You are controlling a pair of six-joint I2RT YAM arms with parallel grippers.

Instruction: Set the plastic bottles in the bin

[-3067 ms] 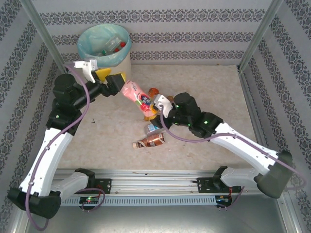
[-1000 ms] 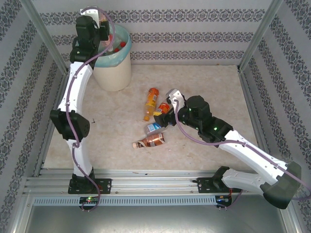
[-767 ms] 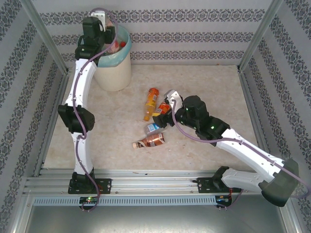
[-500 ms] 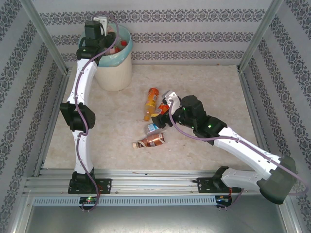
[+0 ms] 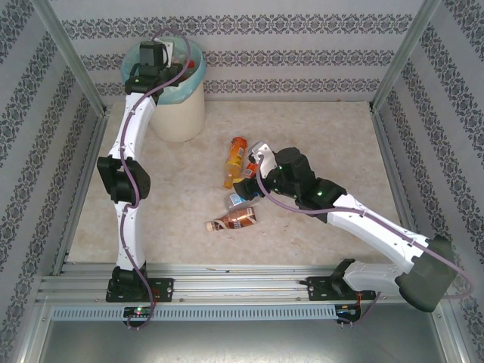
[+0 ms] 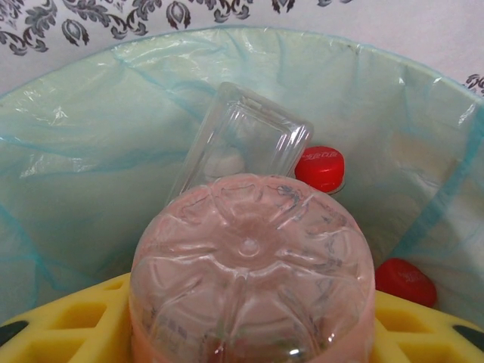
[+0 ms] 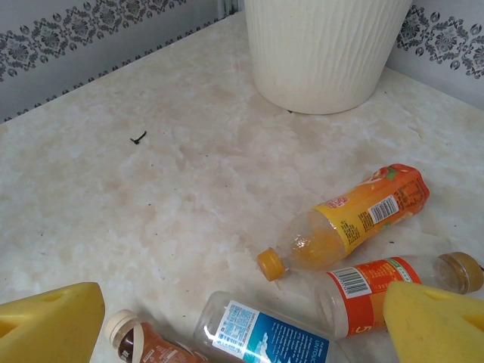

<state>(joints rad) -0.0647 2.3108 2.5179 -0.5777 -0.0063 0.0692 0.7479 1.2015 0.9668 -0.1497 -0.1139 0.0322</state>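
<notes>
Left wrist view: the pink bottle (image 6: pixel 249 265) is seen base-first, clamped between the yellow pads (image 6: pixel 68 325) of the left gripper (image 6: pixel 249 333), right over the bin's turquoise liner (image 6: pixel 76 189). It is no longer carried high over the table's middle as it was three seconds back, so only the release is judged left.

A clear bottle (image 6: pixel 242 136) and a red cap (image 6: pixel 320 168) already lie inside the bin (image 5: pixel 178 113), which stands at the far left corner of the table (image 7: pixel 151 189).

Four bottles remain near the middle — the orange bottle (image 7: pixel 355 219), orange-labelled bottle (image 7: pixel 386 291), blue-labelled bottle (image 7: pixel 257 329) and brown bottle (image 7: pixel 144 344). The right gripper (image 7: pixel 242 325) has been brought closer over them, jaws spread wide. Their crowding may hinder a clean pick.

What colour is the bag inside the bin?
The bag is light turquoise; the left wrist view shows it best.
</notes>
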